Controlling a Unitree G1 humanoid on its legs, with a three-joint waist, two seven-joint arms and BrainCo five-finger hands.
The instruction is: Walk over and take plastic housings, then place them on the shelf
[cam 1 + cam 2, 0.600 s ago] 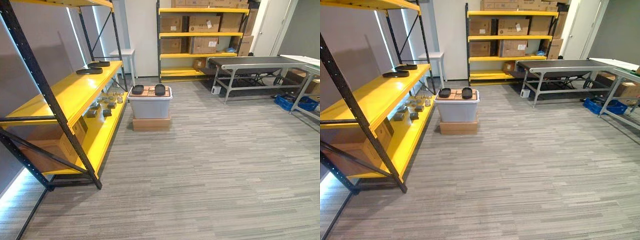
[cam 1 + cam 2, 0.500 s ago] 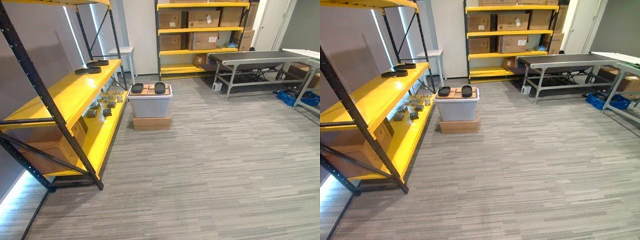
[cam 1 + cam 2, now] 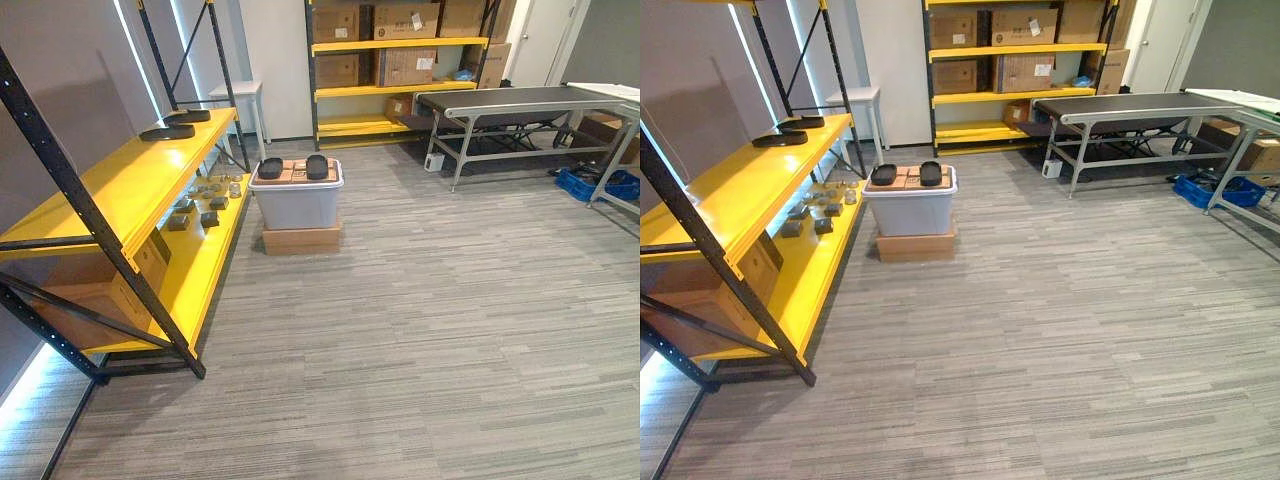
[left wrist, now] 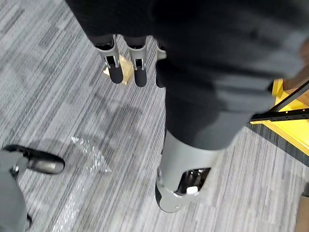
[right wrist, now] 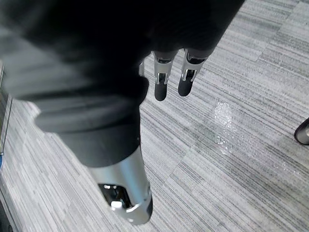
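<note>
Two black plastic housings (image 3: 270, 168) (image 3: 317, 166) lie on cardboard boxes at the top of an open grey bin (image 3: 297, 205) out on the floor ahead, beside the yellow shelf rack (image 3: 130, 185). Two more black housings (image 3: 167, 132) (image 3: 187, 116) rest on the far end of the rack's middle shelf. My left hand (image 4: 115, 67) hangs at my side over the carpet, fingers straight and empty. My right hand (image 5: 160, 84) hangs the same way, open with nothing in it.
The bin stands on a flat cardboard box (image 3: 300, 240). Small parts (image 3: 205, 200) and a cardboard box (image 3: 100, 300) sit on the rack's lower shelf. At the back are a shelf of cartons (image 3: 395, 70), a conveyor table (image 3: 500, 105) and a blue crate (image 3: 600, 185). Part of my own base is near my left side.
The whole picture has shifted a little, so the camera has moved. The bin, the housings and the rack stay where they were.
</note>
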